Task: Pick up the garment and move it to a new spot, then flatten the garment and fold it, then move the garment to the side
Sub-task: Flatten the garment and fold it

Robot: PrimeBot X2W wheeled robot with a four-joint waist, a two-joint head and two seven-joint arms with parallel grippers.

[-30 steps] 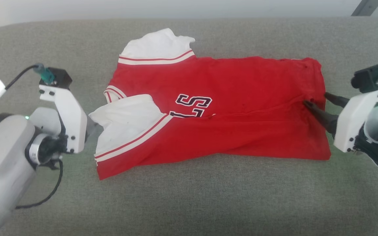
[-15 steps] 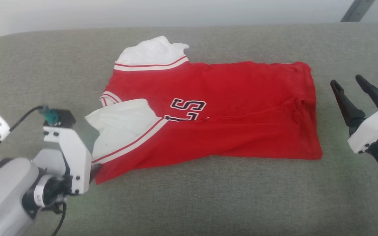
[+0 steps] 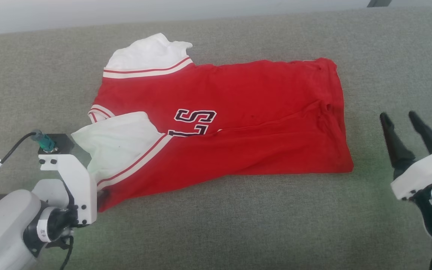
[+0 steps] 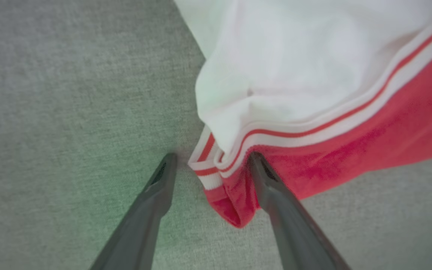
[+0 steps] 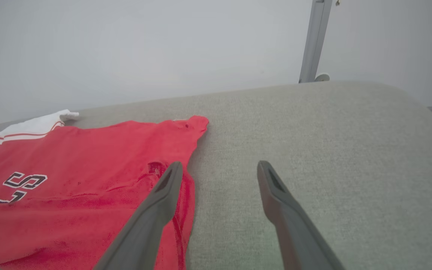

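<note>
The garment (image 3: 238, 131) is lying stretched left to right across the grey cushioned surface (image 3: 238, 225). Its long axis is running between the two arms, with the white sleeves (image 3: 118, 138) pointing toward the robot's left and the hem (image 3: 342, 127) toward its right. It is looking already doubled over lengthwise (the folded-over near half is cutting off the black block letters (image 3: 195, 122)).

The left claw (image 4: 213, 155) is by far the nearer one. Its fingers are standing wide apart, straddling the near-left corner (image 4: 225, 204) where the striped trim meets the red cloth. One finger is resting on bare cushion and the other is lying against the red fabric, with nothing pinched yet.

The right claw (image 3: 398, 115) is hovering near the hem end but apart from the cloth, its fingers spread wide and empty, pointing away from the robot.

Any next fold, I'd judge, is turning on both near corners being carried together across the garment's width.
</note>
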